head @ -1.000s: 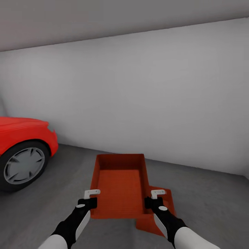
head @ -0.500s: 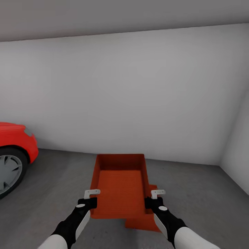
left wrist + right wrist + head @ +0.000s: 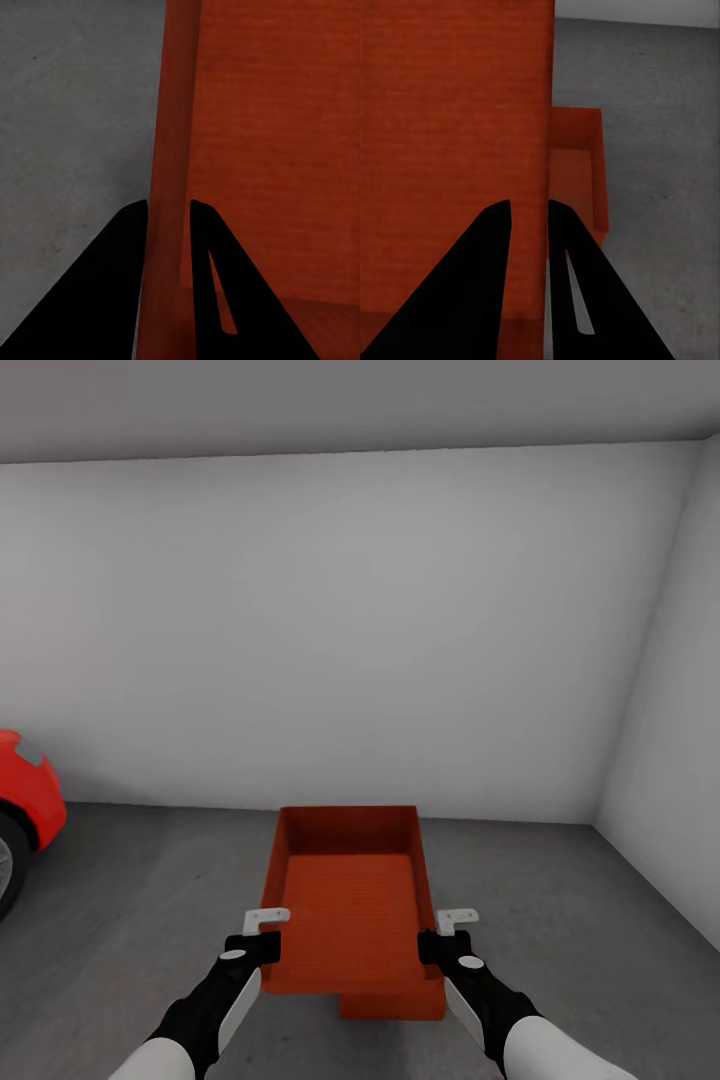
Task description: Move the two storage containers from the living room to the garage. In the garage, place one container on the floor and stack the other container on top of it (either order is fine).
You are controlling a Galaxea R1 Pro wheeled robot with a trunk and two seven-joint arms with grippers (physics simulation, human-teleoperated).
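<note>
I've got one container up between my tools, left tool on its left wall, right tool on its right wall. The second container sits on the floor beneath, near right. Car far left.

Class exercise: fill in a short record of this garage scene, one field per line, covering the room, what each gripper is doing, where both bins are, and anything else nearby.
Room: garage, pale wall, grey floor
Held bin: open-top, red-orange, carried level between both arms
Left gripper: shut on the held bin's left wall
Right gripper: shut on its right wall
Second bin: on the floor, below the held one
Nearby: red car at far left
</note>
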